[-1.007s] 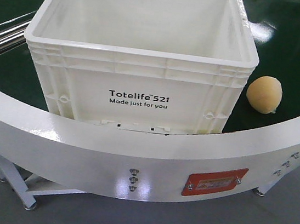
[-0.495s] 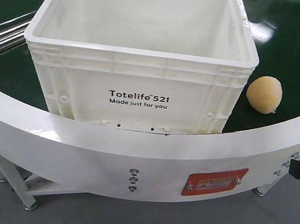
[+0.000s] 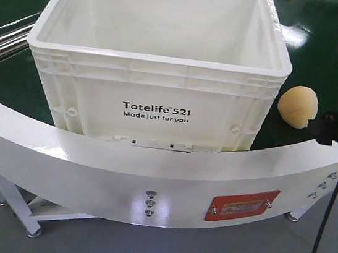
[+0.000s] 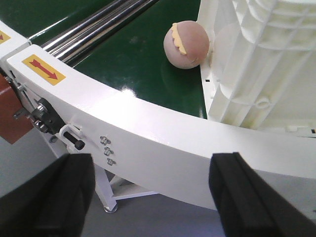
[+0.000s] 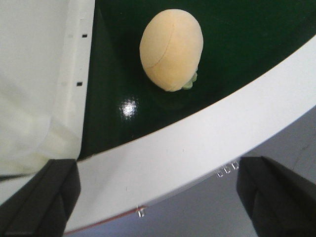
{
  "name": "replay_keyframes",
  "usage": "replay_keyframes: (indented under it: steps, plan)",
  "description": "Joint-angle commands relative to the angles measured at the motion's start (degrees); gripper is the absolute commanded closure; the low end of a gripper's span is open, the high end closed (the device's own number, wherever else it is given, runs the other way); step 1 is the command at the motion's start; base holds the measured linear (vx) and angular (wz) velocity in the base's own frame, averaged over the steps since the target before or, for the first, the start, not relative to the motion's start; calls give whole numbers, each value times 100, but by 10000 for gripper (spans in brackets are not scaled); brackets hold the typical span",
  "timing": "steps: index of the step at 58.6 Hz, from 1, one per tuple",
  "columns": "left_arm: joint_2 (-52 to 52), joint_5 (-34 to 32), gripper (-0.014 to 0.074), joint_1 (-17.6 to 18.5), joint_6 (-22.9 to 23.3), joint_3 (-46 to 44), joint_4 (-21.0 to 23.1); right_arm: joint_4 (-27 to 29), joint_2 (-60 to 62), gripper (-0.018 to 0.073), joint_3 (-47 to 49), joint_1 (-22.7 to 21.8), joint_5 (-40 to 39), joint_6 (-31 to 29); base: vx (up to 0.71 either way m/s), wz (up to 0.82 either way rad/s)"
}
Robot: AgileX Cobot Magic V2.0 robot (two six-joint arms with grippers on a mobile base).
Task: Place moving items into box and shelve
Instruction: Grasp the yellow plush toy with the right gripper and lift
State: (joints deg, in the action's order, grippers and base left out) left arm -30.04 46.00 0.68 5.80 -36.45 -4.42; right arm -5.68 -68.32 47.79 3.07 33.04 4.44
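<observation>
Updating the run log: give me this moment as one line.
left gripper jaws open, empty | right gripper jaws open, facing yellow-orange fruit | pinkish-brown fruit beside white crate | neither fruit in crate

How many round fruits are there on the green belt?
2. The yellow fruit lies on the belt just right of the box. The pinkish fruit sits on the box's other side, against its wall. More may hide behind the box.
</observation>
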Motion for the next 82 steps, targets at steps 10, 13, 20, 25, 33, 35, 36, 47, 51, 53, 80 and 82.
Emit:
replay_keyframes:
  steps: [10,13,20,25,33,35,36,47,51,53,80,82]
  plan:
    - [-56,-285,22,24,35,-189,16,1517,-1394,-135,1438,-805,89,-1288,0,0]
    - [-56,-285,22,24,35,-189,16,1950,-1705,-134,1708,-910,166,-1667,0,0]
    - [-56,-302,22,24,35,-189,11,2391,-2283,-127,2190,-926,98,-2176,0,0]
    - [-56,-328,22,24,35,-189,11,2473,-2656,-123,2485,-926,-30,-2242,0,0]
    - [-56,-328,22,24,35,-189,11,2445,-3130,-119,2772,-926,-295,-2248,0,0]
    - [-56,-322,22,24,35,-189,11,2446,-3230,-117,2813,-926,-407,-2265,0,0]
    - [-56,-322,22,24,35,-189,11,2446,-3272,-116,2813,-926,-441,-2265,0,0]
    - [-56,-316,22,24,35,-189,11,2463,-3724,-103,2818,-926,-831,-2364,0,0]
    - [-56,-310,22,24,35,-189,11,2538,-3856,-97,2818,-926,-824,-2435,0,0]
    - [-56,-310,22,24,35,-189,11,2607,-3914,-91,2818,-926,-818,-2507,0,0]
    - [-56,-272,22,24,35,-189,16,2621,-3798,261,2810,-926,-676,-2758,0,0]
    - [-56,-260,22,24,35,-189,16,2592,-3669,261,2810,-913,-671,-2861,0,0]
